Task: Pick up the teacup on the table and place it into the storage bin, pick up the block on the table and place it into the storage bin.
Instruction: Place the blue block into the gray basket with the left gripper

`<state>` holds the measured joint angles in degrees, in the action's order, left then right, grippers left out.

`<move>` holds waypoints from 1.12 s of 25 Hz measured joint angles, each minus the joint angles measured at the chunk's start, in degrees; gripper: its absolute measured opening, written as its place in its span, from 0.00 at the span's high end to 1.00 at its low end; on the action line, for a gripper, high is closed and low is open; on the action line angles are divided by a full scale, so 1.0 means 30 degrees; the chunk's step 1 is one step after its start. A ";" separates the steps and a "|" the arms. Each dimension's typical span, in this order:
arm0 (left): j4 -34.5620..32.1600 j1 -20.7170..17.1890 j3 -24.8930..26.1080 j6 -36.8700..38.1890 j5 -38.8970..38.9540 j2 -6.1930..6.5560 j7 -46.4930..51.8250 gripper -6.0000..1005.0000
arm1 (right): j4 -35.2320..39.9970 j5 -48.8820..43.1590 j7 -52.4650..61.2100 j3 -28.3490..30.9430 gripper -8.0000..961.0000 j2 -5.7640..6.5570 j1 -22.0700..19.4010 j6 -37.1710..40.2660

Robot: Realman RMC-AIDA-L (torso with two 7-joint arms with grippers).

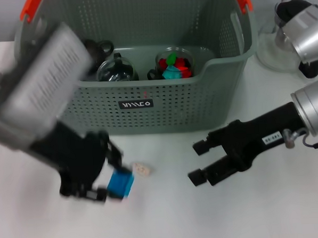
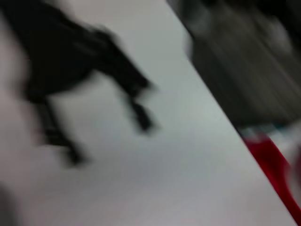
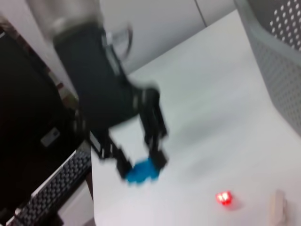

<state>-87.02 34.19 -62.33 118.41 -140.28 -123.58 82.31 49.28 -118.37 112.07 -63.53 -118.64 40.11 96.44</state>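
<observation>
The bin (image 1: 163, 92) stands at the back of the desk (image 1: 169, 214) and already holds glass cups — one with red and green pieces inside — so the teacup half looks done. The block (image 1: 121, 184) is left: blue, low over the desk in front of the bin, gripped in the left end effector (image 1: 110, 186). It has yet to be carried over the rim. The right end effector (image 1: 199, 161) hovers nearby, fingers spread wide, holding nothing.
</observation>
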 joint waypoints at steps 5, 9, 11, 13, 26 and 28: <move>0.0104 0.0454 0.3682 -0.0353 0.3568 0.0598 0.2815 0.60 | 0.0001 -0.1399 -0.0304 0.0009 0.01 0.0055 -0.0060 0.0308; 0.0292 0.1644 0.5422 -0.2120 0.4330 0.0408 0.5353 0.60 | -0.0032 -0.2067 -0.0932 -0.0020 0.01 0.0060 0.0165 0.0450; 0.0850 0.2481 0.5356 -0.3773 0.4268 0.0458 0.7093 0.60 | 0.0005 -0.2266 -0.1034 -0.0061 0.01 0.0087 0.0312 0.0578; 0.1787 0.3391 0.5160 -0.5348 0.4197 0.0702 0.8714 0.60 | 0.0141 -0.2659 -0.1076 -0.0120 0.01 0.0092 0.0554 0.0966; 0.8308 0.6545 0.2223 -1.3983 -0.0038 0.2003 1.5252 0.60 | 0.0101 -0.3795 -0.1075 -0.0343 0.01 -0.0259 0.1247 0.1238; 0.8346 0.6528 0.1955 -1.4478 -0.0454 0.1766 1.5457 0.60 | 0.0075 -0.3809 -0.1076 -0.0360 0.01 -0.0293 0.1328 0.1192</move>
<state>-61.98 53.78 -56.46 74.98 -141.64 -118.28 128.68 49.50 -129.79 108.84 -64.61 -119.52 44.09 100.02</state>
